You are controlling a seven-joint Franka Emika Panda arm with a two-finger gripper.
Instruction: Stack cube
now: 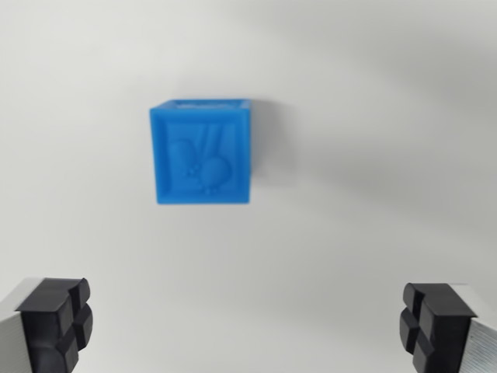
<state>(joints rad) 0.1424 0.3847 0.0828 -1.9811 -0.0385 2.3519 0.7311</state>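
The wrist view is bright and evenly lit, the white table (349, 233) washed out almost to featurelessness. Light seems to come from the wrist view's left, since the blue cube (202, 151) throws a faint, soft-edged shadow to its right. The cube is slightly blurred, its relief indistinct. The dark fingertips (58, 322) at the bottom corners look soft. No glare shows.

This looks like a lab or test bench rather than a lived-in room. A plain white table (373, 116) fills the wrist view behind the gripper's fingertips, bare and evenly lit, with only a blue cube (202, 153) casting a soft shadow.
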